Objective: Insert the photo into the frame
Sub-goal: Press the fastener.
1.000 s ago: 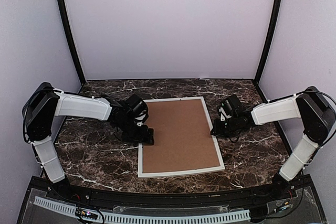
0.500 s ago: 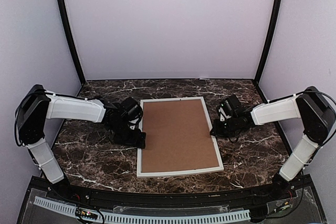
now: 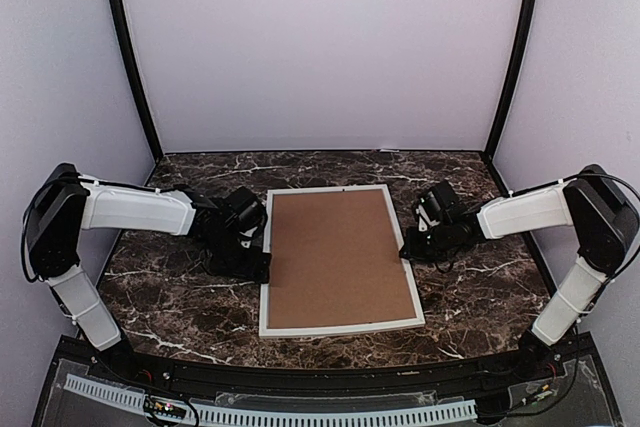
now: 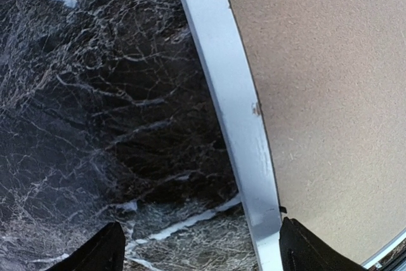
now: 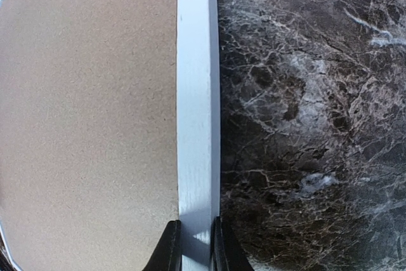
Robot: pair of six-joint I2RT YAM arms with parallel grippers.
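Observation:
The white frame (image 3: 325,189) lies flat mid-table with a brown cardboard sheet (image 3: 340,257) filling its centre. The photo is hidden in every view. My right gripper (image 3: 410,247) is at the frame's right rail. In the right wrist view its fingers (image 5: 169,249) are shut on that rail (image 5: 198,93), with the gripper (image 5: 195,249) centred over it. My left gripper (image 3: 262,265) is open at the left rail. In the left wrist view this gripper (image 4: 203,255) straddles the rail (image 4: 235,106): one finger (image 4: 104,252) over the marble, the other over the cardboard (image 4: 330,93).
The dark marble table (image 3: 180,297) is ringed by pale walls and two black corner posts (image 3: 130,57). A black ledge with a white ribbed strip (image 3: 300,412) runs along the near edge. The marble (image 5: 304,125) shows right of the held rail.
My left gripper has drawn leftwards, from over the cardboard's left edge to the left rail. The frame has shifted slightly left. The right gripper has held still on its rail.

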